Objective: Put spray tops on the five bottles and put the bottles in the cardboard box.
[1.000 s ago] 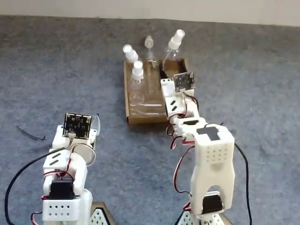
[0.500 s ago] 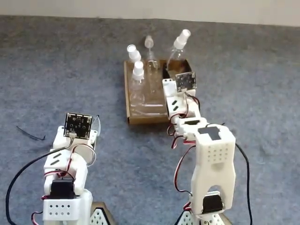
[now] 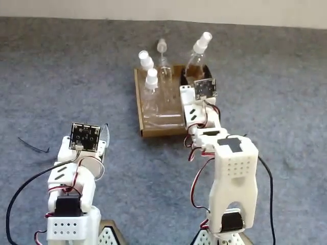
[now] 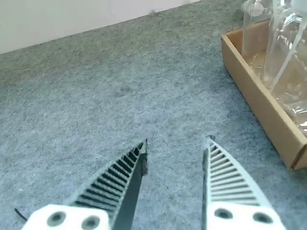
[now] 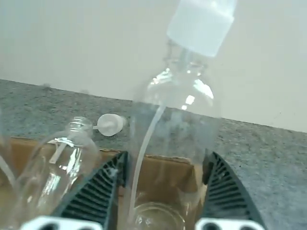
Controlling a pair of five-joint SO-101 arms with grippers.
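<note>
The cardboard box (image 3: pixel 139 104) lies on the grey carpet at the middle back, with several clear bottles in it. Three of them carry white spray tops (image 3: pixel 152 76). My right gripper (image 3: pixel 192 77) is part open around a clear bottle (image 3: pixel 195 58) with a spray top (image 3: pixel 204 40), tilted right over the box's far right corner. In the right wrist view that bottle (image 5: pixel 175 120) stands between the black fingers (image 5: pixel 93 189), above the box wall (image 5: pixel 165 167), beside another bottle (image 5: pixel 62 160). My left gripper (image 4: pixel 176 143) hangs open over bare carpet, left of the box (image 4: pixel 261 110), holding nothing.
A thin black tie (image 3: pixel 31 145) lies on the carpet at the far left. A pale wall (image 3: pixel 163 9) runs along the back edge of the carpet, just behind the box. Carpet spreads out on both sides of the box.
My right gripper has moved the bottle between its fingers a little to the right and tilted it further. The box and its bottles shifted slightly right. The left arm stayed still.
</note>
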